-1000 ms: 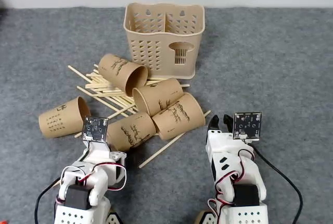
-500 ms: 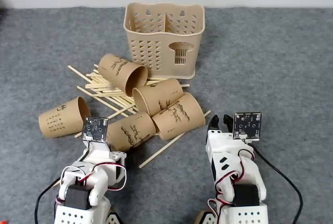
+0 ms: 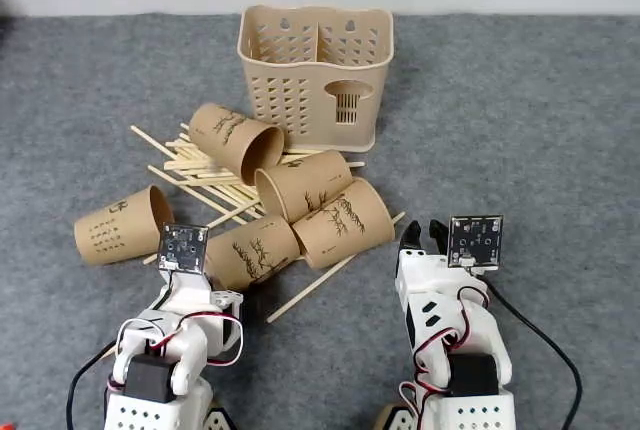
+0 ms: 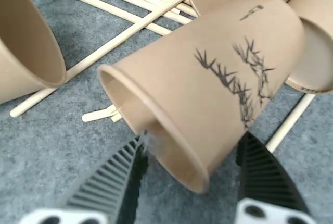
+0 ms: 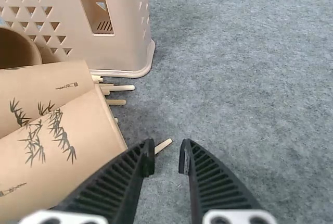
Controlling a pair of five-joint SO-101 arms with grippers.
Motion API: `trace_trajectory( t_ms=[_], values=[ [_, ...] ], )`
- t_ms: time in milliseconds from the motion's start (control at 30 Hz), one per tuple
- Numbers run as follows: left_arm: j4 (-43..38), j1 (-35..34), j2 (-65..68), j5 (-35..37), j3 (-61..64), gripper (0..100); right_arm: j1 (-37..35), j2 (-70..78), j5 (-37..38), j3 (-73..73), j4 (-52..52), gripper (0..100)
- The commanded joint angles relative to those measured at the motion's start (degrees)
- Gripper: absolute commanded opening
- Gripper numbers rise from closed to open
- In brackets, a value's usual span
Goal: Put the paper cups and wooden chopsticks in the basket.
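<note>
Left end effector: fingers spread wide, one on each side of the open mouth of a cup lying on its side; I cannot tell whether they press on it
Straddled cup: on its side on the counter, mouth toward the left arm, base pointing into the pile; its base touches the right-hand cup; seen from the high view at
Right end effector: fingers close together with a narrow gap, holding nothing; it hangs low over bare counter, just beside the right-hand cup; the tip of a single chopstick lies right in front of its fingers
Single chopstick: runs diagonally under the near cups, from between the two arms toward the right-hand cup
Other cups: all on their sides; a middle cup touches the right-hand cup; a far cup lies just beside the basket; a left cup lies near the straddled cup, at the pile's left edge
Chopsticks: a loose scatter flat on the counter, under and between the cups; some ends reach the basket's foot
Basket: upright at the far side of the pile, split into two compartments; well apart from both end effectors
</note>
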Motion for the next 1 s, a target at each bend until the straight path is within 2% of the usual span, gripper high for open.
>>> trace_trajectory(
  t_ms=[0,967],
  values=[
    [0.1,-0.2,-0.7,0.4,-0.9,27,0.3,-0.7,0.4,1.0,0.1,10.2],
    [0.1,-0.2,-0.7,0.4,-0.9,27,0.3,-0.7,0.4,1.0,0.1,10.2]
  ],
)
